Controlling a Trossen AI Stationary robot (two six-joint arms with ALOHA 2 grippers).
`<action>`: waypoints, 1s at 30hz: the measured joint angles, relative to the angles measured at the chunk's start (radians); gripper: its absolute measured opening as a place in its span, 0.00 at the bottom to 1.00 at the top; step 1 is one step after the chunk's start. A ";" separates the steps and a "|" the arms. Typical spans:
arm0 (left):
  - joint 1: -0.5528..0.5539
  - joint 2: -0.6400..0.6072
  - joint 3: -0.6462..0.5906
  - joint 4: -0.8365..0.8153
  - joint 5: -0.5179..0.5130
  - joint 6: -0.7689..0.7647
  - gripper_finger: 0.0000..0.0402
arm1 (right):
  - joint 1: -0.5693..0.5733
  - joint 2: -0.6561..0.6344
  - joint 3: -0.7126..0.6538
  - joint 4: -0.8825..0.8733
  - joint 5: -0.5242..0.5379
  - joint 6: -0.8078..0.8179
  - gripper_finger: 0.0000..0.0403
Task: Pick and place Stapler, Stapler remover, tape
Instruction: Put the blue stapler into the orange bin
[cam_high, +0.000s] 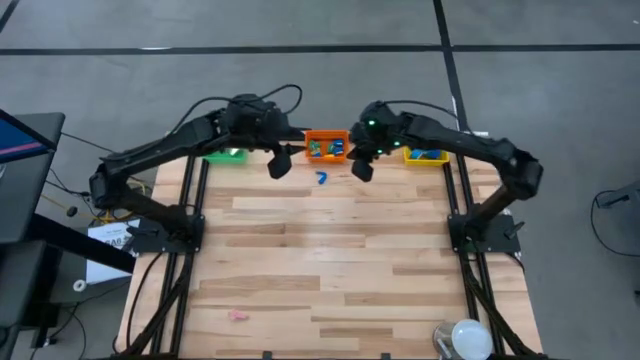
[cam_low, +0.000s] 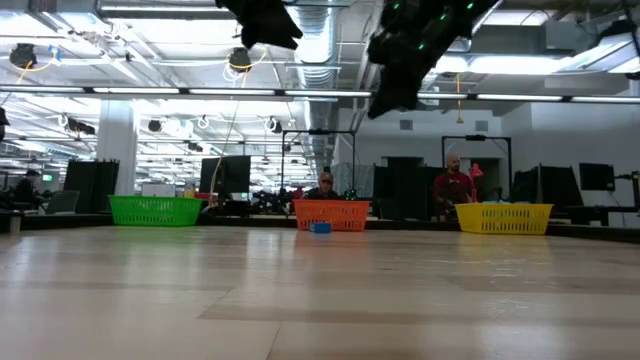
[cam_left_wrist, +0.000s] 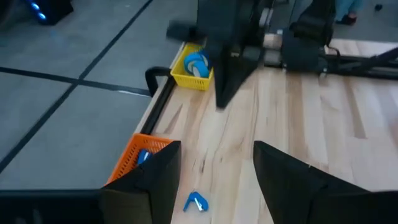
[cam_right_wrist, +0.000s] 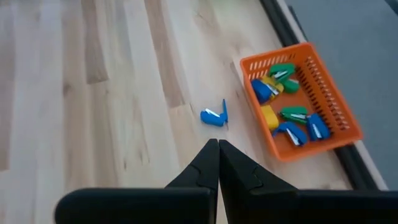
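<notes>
A small blue V-shaped stapler lies on the wood just in front of the orange bin (cam_right_wrist: 323, 134), which holds several blue, green and yellow staplers (cam_right_wrist: 292, 115). A blue tape roll (cam_left_wrist: 196, 63) sits in the yellow bin (cam_left_wrist: 189, 79) at the far right. My right gripper (cam_right_wrist: 218, 152) is shut and empty, up in the air just right of the stapler (cam_high: 322, 178). My left gripper (cam_left_wrist: 217, 180) is open and empty, raised just left of it. Both grippers (cam_high: 280, 165) (cam_high: 362, 170) flank the stapler at the far edge.
A green bin (cam_high: 225, 155) stands at the far left. A small pink thing (cam_high: 238, 314) lies near the front edge, and a white round object (cam_high: 466, 338) sits at the front right corner. People sit in the room behind the bins (cam_low: 455, 185).
</notes>
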 joint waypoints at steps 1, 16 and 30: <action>0.000 -0.010 0.000 0.001 -0.001 -0.004 0.48 | 0.001 0.022 0.000 0.017 0.000 0.001 0.00; 0.000 -0.059 -0.002 -0.002 -0.020 -0.005 0.48 | 0.050 0.312 0.017 0.236 0.147 0.077 0.00; 0.000 -0.058 -0.002 -0.001 -0.020 -0.005 0.48 | 0.107 0.500 0.182 0.111 0.313 0.150 0.00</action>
